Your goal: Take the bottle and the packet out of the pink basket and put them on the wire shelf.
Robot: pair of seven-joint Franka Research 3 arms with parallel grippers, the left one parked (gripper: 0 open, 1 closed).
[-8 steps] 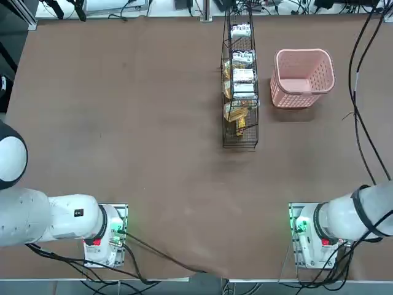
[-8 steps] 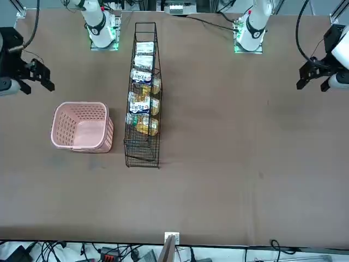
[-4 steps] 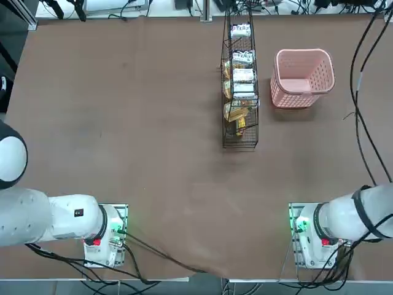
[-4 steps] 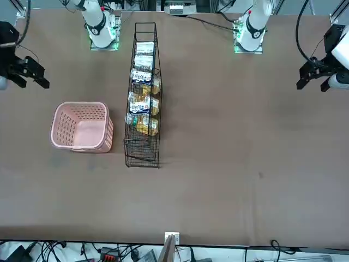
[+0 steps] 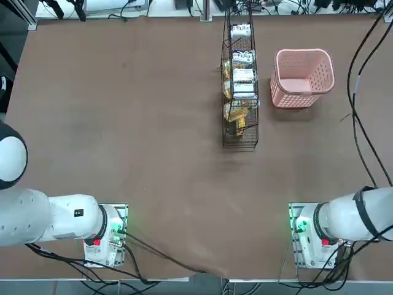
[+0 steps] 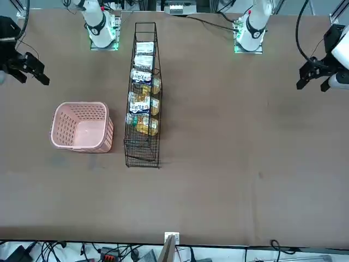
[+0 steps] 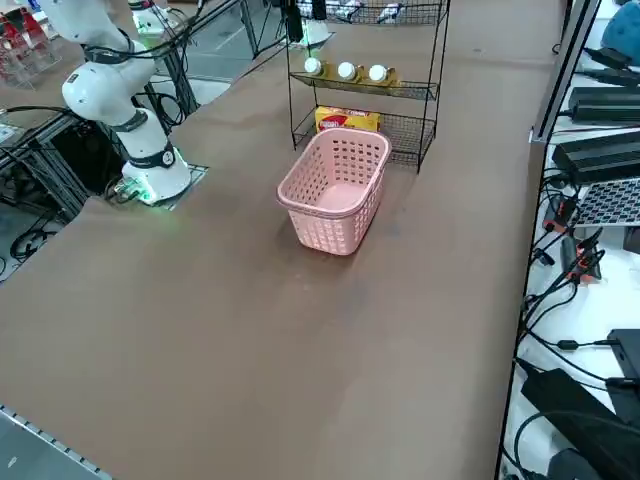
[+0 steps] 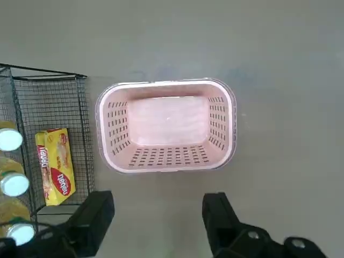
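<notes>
The pink basket (image 5: 288,98) (image 6: 82,143) (image 8: 166,157) stands upright with nothing inside it. Beside it runs the wire shelf (image 5: 239,139) (image 6: 142,154) (image 8: 48,102), holding white packets (image 5: 243,76), a yellow packet (image 8: 56,172) and three white-capped bottles (image 7: 346,71) lying on their sides. Which of these are the task's bottle and packet I cannot tell. My right gripper (image 6: 27,70) (image 8: 156,220) hovers high over the table on the basket's near side, looking down on it. It is open and holds nothing.
Black cables (image 5: 356,117) trail over the table's right edge. Equipment and cords (image 7: 590,160) lie off the table beyond the basket. Bare brown tabletop (image 5: 135,123) stretches left of the shelf.
My right gripper has drifted back from the basket, toward my side of the table and its right edge. Its fingers stay open. Basket and shelf have not moved.
</notes>
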